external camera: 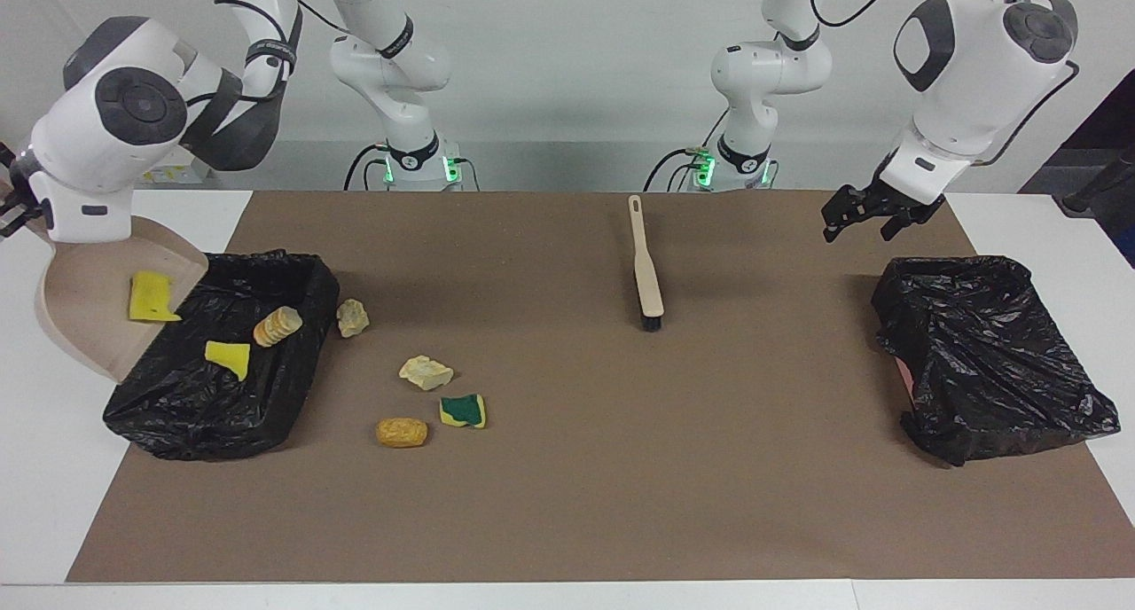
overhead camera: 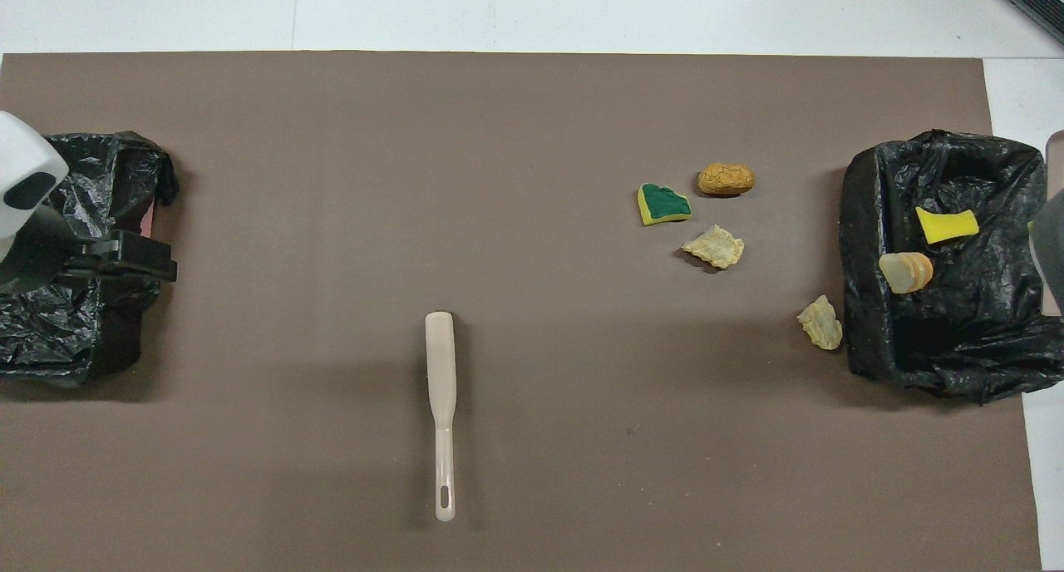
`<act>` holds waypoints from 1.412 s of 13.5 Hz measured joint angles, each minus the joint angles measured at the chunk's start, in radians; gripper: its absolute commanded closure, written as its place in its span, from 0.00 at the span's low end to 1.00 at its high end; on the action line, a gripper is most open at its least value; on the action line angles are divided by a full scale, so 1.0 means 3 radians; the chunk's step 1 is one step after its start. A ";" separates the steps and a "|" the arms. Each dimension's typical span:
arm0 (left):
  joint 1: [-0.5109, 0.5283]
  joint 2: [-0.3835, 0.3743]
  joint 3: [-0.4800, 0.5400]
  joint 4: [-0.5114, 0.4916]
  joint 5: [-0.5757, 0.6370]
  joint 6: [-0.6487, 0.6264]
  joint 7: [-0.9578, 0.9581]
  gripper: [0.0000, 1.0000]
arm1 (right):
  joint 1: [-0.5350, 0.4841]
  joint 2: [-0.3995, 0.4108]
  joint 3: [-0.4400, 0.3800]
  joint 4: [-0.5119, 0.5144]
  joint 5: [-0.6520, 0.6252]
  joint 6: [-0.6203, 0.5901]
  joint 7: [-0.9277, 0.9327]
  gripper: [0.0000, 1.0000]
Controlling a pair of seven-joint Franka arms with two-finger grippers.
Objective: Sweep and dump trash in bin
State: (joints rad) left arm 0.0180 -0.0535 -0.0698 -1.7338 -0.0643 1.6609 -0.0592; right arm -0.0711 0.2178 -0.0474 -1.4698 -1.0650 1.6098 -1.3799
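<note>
The right gripper (external camera: 7, 209) is clenched on the beige dustpan (external camera: 84, 313), tipped over the black-lined bin (external camera: 177, 406), one yellow sponge bit (external camera: 149, 297) left inside. The left gripper (external camera: 858, 220) hangs released over the second bin (external camera: 984, 362). Four scraps (external camera: 426, 372) lie on the desk (external camera: 567, 504) beside the first bin, two within it.

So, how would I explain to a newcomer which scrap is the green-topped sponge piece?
Start at the black-lined bin at the right arm's end of the table, the one with scraps inside. Four loose scraps lie on the brown mat beside it. The green-topped sponge piece lies next to the golden-brown roll, and it alone has a dark green face edged in yellow.
</note>
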 measured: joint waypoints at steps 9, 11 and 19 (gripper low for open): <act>0.0023 -0.0189 -0.0002 0.0260 0.0000 -0.0311 -0.0009 0.00 | 0.0161 -0.0046 0.0004 -0.0088 -0.0348 0.0000 -0.0052 1.00; 0.0023 -0.0194 -0.0013 0.0266 0.0000 -0.0339 -0.0009 0.00 | 0.0191 -0.0050 0.0005 -0.0089 -0.0387 0.0000 -0.0057 1.00; 0.0025 -0.0223 -0.0012 0.0267 0.0000 -0.0364 -0.0009 0.00 | 0.0261 -0.0079 0.0124 -0.0082 -0.0087 0.0000 -0.0043 1.00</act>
State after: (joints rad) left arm 0.0254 -0.1205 -0.0735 -1.6536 -0.0642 1.5518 -0.0620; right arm 0.0071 0.1941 -0.0104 -1.4943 -1.0911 1.6097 -1.3930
